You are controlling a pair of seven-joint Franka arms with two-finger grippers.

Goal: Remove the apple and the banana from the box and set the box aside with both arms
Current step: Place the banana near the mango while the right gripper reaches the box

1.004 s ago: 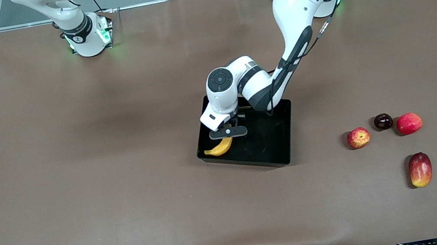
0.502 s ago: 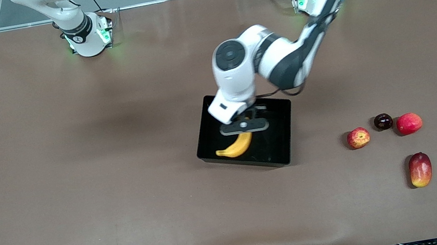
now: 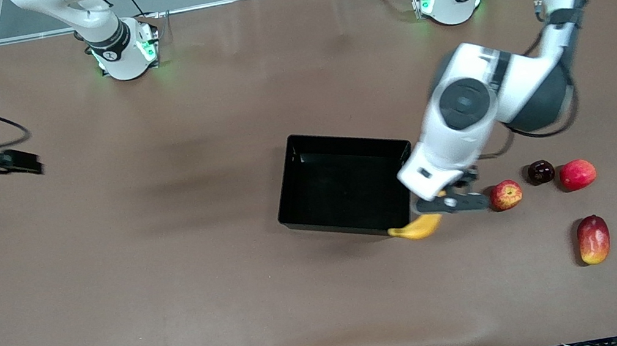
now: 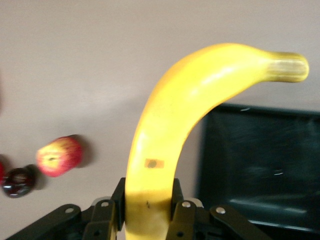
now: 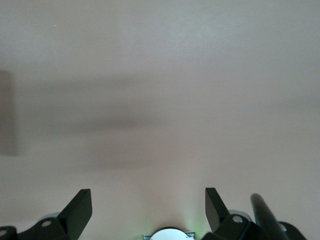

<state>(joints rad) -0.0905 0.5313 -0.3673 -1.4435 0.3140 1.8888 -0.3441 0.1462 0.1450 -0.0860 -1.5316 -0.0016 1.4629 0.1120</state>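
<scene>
In the front view, the left hand (image 3: 451,203) was seen in the air over the desk (image 3: 179,292), between the black box (image 3: 345,190) and the red-yellow apple (image 3: 505,194), clamped on the banana (image 3: 418,227). The banana's free end hung over the box's corner nearest the camera. The apple lay on the desk beside a dark purple fruit (image 3: 540,171) and a pinkish-red fruit (image 3: 577,174), with a mango (image 3: 593,239) nearer the camera. The right hand (image 3: 13,163) was raised over the right arm's end of the desk.

In the left wrist view, the banana (image 4: 187,120) was pinched between the fingers (image 4: 181,212), with apple (image 4: 59,156) and box (image 4: 265,165) below.

In the right wrist view, the right hand (image 5: 148,207) was spread wide, holding nothing, over bare desk (image 5: 160,75).
</scene>
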